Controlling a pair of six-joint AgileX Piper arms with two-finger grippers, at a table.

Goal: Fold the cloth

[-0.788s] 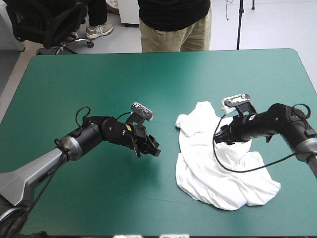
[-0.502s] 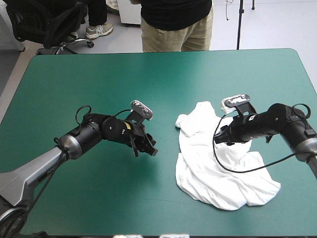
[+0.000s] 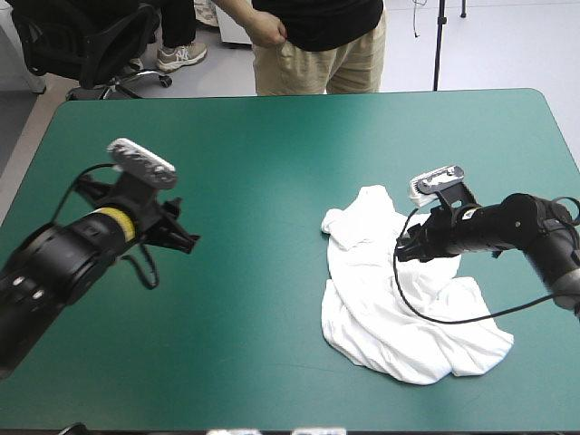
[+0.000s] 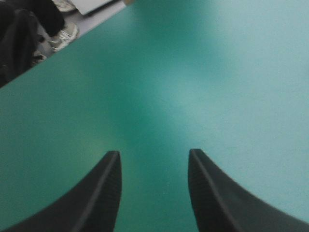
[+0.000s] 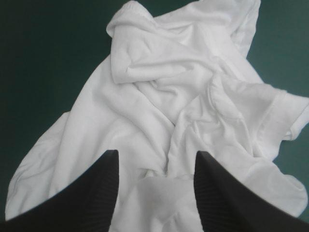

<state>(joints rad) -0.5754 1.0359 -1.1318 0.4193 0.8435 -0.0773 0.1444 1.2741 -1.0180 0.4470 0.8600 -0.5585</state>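
Two grippers in play, and we read both as open. The T-shirt [image 3: 390,317] lies on the counter [image 3: 272,136] as a crumpled white heap, spread loosely over the teal-green cover, with a bunched fold at its far end and a wider skirt of cloth toward the near edge.

The right gripper [image 3: 405,249] sits over the far half of the T-shirt [image 5: 169,96]. From the wrist we see the right gripper [image 5: 156,153] with its black fingers standing apart, wrinkled cloth showing between and ahead of them and nothing pinched. The tips are clear of the fabric.

The left gripper [image 3: 178,239] is well apart from the T-shirt, off to its left and held high over the counter. In its wrist view the left gripper [image 4: 153,153] is about half open, with only bare teal-green counter [image 4: 217,72] between its fingers.
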